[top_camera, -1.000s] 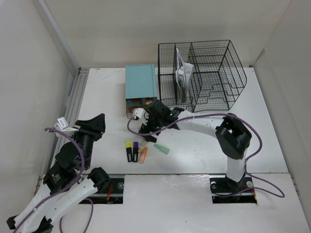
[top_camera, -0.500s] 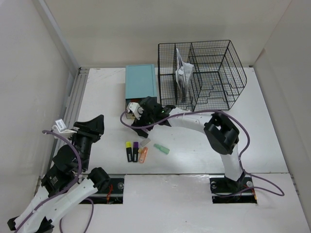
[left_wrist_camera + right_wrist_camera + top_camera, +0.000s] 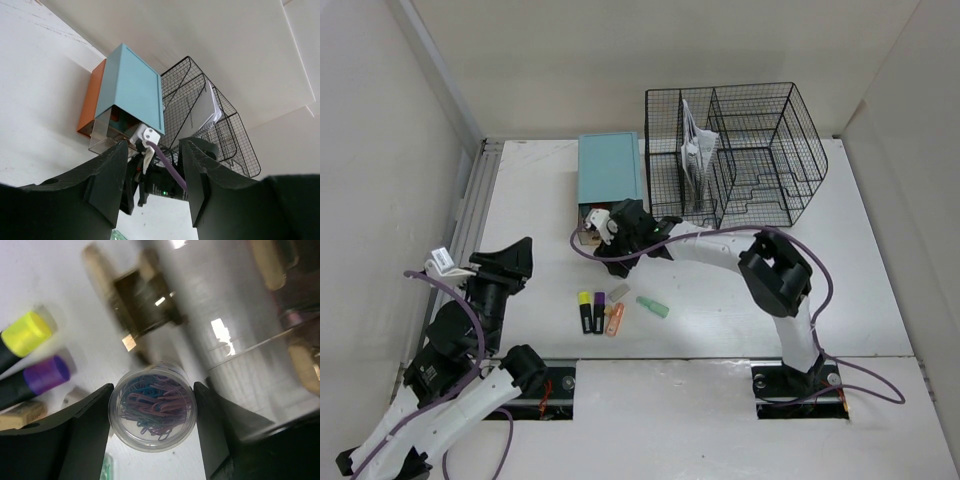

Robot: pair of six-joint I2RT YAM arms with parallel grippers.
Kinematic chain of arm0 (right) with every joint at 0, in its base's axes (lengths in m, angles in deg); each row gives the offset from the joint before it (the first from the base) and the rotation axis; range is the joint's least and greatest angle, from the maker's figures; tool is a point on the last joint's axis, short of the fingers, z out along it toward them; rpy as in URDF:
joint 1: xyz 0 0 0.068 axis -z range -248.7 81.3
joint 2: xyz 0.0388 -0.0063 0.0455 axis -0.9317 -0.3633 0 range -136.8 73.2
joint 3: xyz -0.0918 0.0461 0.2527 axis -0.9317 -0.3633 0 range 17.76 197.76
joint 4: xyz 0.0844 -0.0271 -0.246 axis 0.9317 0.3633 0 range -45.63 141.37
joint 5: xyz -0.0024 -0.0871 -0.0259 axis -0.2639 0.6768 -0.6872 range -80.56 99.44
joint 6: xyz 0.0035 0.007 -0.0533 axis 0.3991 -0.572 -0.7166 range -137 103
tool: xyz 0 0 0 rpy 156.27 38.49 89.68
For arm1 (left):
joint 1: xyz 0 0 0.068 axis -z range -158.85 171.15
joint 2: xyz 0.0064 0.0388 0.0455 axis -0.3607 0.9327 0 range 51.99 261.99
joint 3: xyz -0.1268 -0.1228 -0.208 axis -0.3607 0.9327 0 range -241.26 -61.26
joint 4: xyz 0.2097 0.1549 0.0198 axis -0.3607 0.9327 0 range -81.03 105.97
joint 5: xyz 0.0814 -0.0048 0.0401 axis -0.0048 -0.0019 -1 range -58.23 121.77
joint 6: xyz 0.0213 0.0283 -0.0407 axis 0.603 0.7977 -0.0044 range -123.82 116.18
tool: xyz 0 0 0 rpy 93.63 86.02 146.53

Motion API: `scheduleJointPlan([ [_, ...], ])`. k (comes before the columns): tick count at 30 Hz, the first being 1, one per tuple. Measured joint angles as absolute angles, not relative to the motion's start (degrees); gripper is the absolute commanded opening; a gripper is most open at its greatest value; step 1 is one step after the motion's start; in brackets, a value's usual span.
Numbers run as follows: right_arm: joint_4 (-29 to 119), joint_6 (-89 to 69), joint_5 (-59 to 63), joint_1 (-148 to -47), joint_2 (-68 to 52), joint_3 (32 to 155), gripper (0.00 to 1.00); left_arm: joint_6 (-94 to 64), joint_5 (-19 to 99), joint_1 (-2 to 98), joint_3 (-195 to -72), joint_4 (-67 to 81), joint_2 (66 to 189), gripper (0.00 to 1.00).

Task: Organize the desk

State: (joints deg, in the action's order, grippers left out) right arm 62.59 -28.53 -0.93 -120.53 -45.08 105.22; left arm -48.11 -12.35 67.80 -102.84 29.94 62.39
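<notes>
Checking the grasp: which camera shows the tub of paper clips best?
Right wrist: the clear tub of paper clips sits between the fingers of the right gripper, clips visible. In top external and left wrist the right gripper hides it.

I work in a robot lab's test cell staged as an office. Plain white wall panels (image 3: 380, 150) box in my large matte-white desk (image 3: 720, 320), which carries a black wire mesh file rack (image 3: 760, 150), a yellow-capped black highlighter pen (image 3: 586, 312) and a clear round tub of coloured paper clips (image 3: 152, 410).
</notes>
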Motion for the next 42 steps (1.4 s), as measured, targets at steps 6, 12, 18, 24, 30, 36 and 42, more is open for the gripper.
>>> scheduleJointPlan([
  [6, 63.9, -29.9, -0.2, -122.8, -38.5, 98.9, 0.36, -48.0, -12.3, 67.8, -102.8, 29.9, 62.0, 0.45],
  [12, 68.6, -34.2, -0.2, -124.4, -30.5, 100.3, 0.29, -47.7, -12.2, 67.8, -102.8, 29.9, 62.0, 0.45],
  [18, 73.4, -38.7, -0.2, -124.2, -28.9, 111.4, 0.28, -47.6, -11.8, 67.8, -102.8, 29.8, 62.0, 0.45],
  [24, 74.1, -40.0, 0.0, -124.2, -29.9, 120.1, 0.26, -47.6, -11.5, 67.8, -102.8, 29.7, 62.3, 0.45],
  [30, 71.9, -39.5, 1.6, -123.7, -36.3, 126.2, 0.26, -47.6, -11.2, 67.8, -102.8, 29.7, 62.5, 0.45],
  [36, 70.5, -37.9, 3.1, -121.8, -44.7, 130.6, 0.26, -47.6, -11.1, 67.8, -102.8, 29.7, 62.5, 0.45],
  [42, 70.5, -36.8, 4.6, -119.8, -48.0, 132.3, 0.32, -47.6, -10.9, 67.8, -102.8, 29.7, 62.5, 0.45],
])
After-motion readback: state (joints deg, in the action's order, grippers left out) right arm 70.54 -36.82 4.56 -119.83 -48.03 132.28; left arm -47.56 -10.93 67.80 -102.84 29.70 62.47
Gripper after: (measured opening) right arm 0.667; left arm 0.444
